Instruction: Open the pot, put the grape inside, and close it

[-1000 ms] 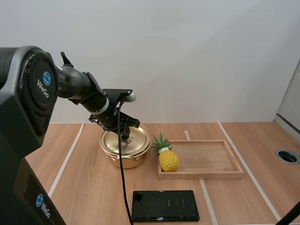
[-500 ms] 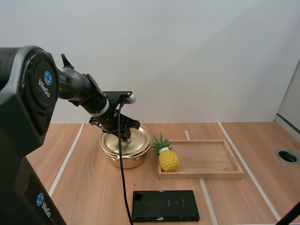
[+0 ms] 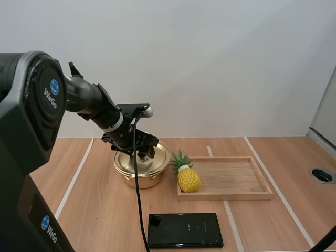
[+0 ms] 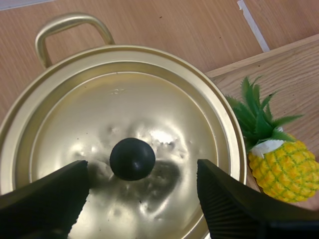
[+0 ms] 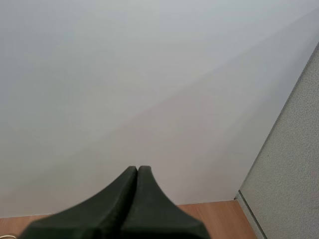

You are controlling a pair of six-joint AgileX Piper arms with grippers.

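Note:
A gold pot [image 3: 142, 169] stands left of centre on the table with its gold lid [image 4: 124, 109] on. The lid's black knob [image 4: 132, 158] sits in the middle. My left gripper [image 3: 142, 152] hangs right over the lid, open. Its two fingers [image 4: 55, 199] stand wide apart on either side of the knob and touch nothing. My right gripper [image 5: 138, 172] is shut on nothing, its fingers together as one dark wedge, facing a pale wall.
A toy pineapple [image 3: 188, 177] lies at the left end of a wooden tray [image 3: 236, 178], close beside the pot. In the left wrist view the pineapple [image 4: 281, 167] is just past the pot's rim. A flat black device [image 3: 185, 230] lies near the front edge.
My left gripper's fingers have spread apart from the lid's knob. The gripper and pot have shifted slightly to the right. The right gripper is as before.

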